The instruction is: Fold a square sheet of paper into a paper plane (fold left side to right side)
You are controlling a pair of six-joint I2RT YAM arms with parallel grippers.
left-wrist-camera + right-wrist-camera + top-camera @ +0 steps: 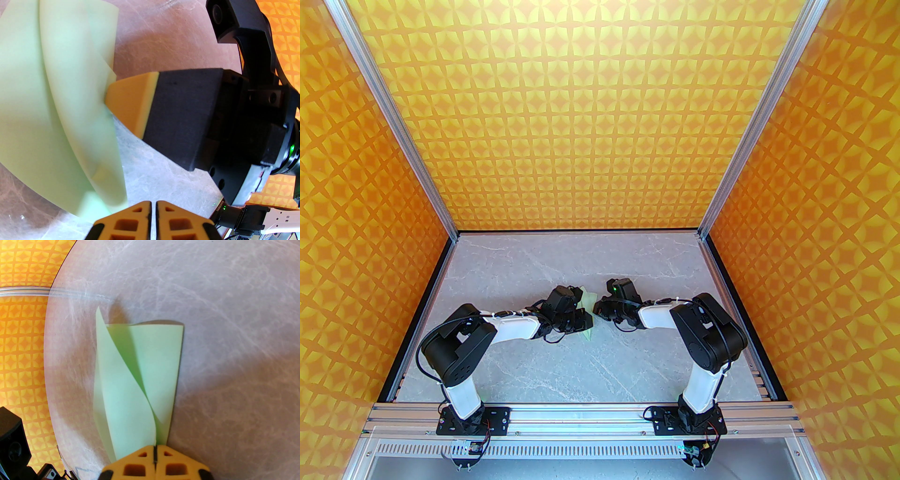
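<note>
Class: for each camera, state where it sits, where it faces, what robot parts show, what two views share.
Top external: above, behind the bases; looks down at table; both arms.
Left wrist: on-arm, faces the sheet of paper; left pincer, right pincer.
Right wrist: on-arm, faces the paper; right pincer grips it.
Wrists share the paper.

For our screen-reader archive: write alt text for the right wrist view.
The right claw, shut, pinches the near end of a loosely folded mint-green sheet of paper that stretches away across a grey marble table.
</note>
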